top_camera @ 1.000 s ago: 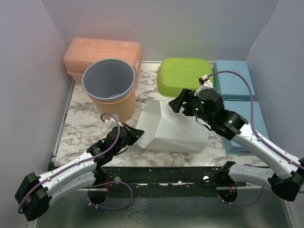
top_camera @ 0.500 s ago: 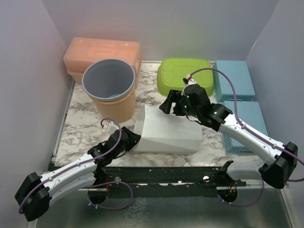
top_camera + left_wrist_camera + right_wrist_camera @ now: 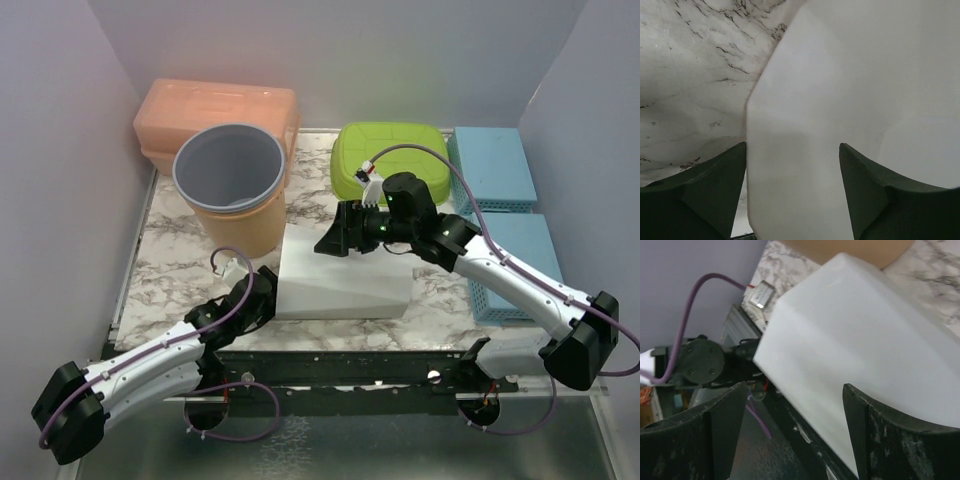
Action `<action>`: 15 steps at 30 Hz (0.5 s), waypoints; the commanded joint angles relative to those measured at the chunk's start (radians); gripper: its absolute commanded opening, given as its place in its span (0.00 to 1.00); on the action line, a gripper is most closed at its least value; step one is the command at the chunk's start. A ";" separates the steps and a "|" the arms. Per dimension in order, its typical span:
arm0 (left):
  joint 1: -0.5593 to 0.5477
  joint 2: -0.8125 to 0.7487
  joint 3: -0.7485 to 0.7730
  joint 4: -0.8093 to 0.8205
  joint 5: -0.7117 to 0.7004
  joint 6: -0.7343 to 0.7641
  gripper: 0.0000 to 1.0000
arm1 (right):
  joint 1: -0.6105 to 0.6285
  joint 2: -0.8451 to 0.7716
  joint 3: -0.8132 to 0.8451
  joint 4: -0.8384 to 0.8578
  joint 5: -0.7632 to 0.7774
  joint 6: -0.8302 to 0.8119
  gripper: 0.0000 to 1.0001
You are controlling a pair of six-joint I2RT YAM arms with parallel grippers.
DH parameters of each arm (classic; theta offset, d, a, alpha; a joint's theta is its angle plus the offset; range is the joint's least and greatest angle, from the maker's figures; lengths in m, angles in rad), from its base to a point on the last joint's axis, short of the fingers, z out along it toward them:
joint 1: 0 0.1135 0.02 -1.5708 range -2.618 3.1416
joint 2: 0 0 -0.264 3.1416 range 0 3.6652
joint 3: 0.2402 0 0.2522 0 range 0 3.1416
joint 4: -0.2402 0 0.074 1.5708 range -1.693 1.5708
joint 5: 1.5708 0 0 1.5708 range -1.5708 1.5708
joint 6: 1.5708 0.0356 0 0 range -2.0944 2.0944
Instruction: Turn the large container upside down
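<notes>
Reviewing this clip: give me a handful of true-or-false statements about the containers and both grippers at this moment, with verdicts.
1. The white container lies flat on the marble table, with no opening showing on top. True.
2. The left gripper is shut on the container's corner. False: its jaws stand open at the container's near left corner.
3. The right gripper is carrying the green tub. False: it is open and empty over the white container's far edge, and the green tub sits on the table behind it.
4. A grey bucket sits nested in an orange bucket at the back left. True.
</notes>
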 commanded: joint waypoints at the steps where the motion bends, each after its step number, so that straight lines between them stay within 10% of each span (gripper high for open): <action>1: 0.003 -0.010 0.045 -0.046 -0.042 0.004 0.76 | 0.005 -0.033 -0.006 0.101 -0.272 -0.035 0.81; 9: 0.008 -0.011 0.072 -0.101 -0.050 0.028 0.78 | 0.005 0.111 0.014 -0.122 0.112 -0.092 0.80; 15: 0.009 -0.059 0.108 -0.206 -0.075 0.045 0.82 | 0.005 0.157 0.028 -0.114 0.099 -0.110 0.80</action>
